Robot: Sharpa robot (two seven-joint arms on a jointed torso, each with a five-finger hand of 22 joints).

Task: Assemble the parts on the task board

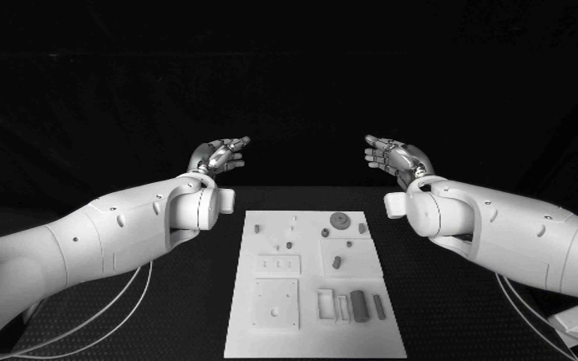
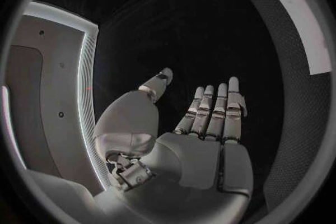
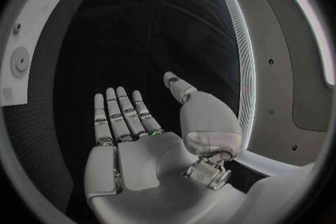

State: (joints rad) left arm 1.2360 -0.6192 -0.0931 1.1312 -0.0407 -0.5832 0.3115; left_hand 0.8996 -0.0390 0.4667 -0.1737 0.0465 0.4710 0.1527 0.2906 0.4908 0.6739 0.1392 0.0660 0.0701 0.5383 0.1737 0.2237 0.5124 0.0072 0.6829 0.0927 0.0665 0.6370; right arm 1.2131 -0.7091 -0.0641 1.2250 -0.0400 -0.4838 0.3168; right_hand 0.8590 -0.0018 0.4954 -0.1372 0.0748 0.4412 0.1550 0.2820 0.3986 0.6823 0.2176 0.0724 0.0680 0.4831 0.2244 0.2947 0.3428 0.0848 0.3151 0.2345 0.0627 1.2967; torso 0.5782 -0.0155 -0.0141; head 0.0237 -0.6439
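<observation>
The black matte surface (image 1: 180, 311) carries the board (image 1: 307, 327), a flat white rectangular plate lying lengthwise at the near middle, its near edge just in view. Both arms are raised beyond its far end. The left hand (image 1: 218, 155) and right hand (image 1: 397, 156), silver and jointed, face each other, well apart, fingers straight and spread, released and grasping nothing. Small grey parts (image 1: 357, 303) lie on the board: a round disc (image 1: 340, 220) far, oblong bars near right; their finer shapes are hard to make out.

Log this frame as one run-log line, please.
phase: pre-start | left robot hand: open, raised beyond board | right robot hand: open, raised beyond board | task board: untouched | parts: on board
</observation>
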